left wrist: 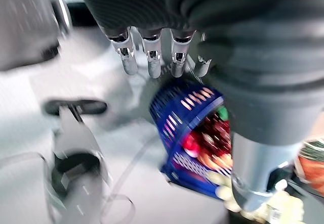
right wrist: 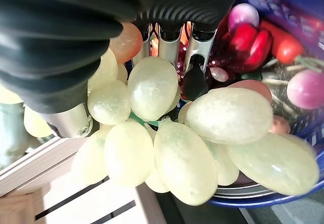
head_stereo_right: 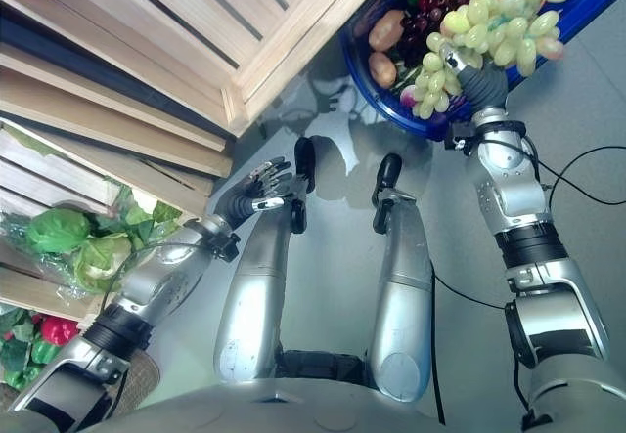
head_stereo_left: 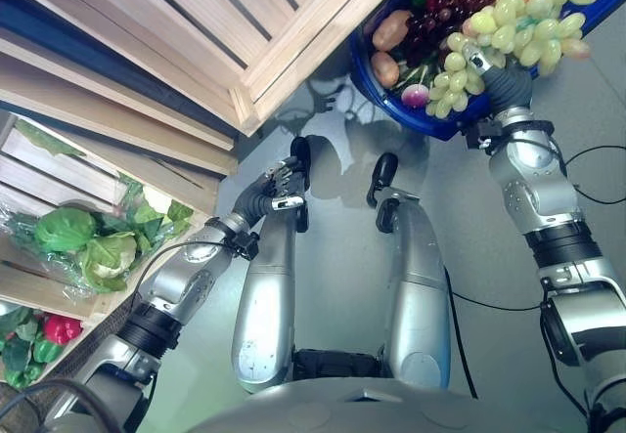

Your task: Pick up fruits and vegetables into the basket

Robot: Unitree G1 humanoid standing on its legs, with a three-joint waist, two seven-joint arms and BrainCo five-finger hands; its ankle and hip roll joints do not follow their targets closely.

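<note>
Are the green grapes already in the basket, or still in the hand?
Still in hand: the right hand is curled round the green grapes, which hang over the blue basket's rim.

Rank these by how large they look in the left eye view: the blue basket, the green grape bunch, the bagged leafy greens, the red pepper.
1. Blue basket, though cut off at the edge
2. Bagged leafy greens
3. Green grape bunch, held at the right hand
4. Red pepper

The floor (head_stereo_left: 342,159) is smooth and grey. Big wooden crates (head_stereo_left: 196,22) made of pale slats stand on the left.
</note>
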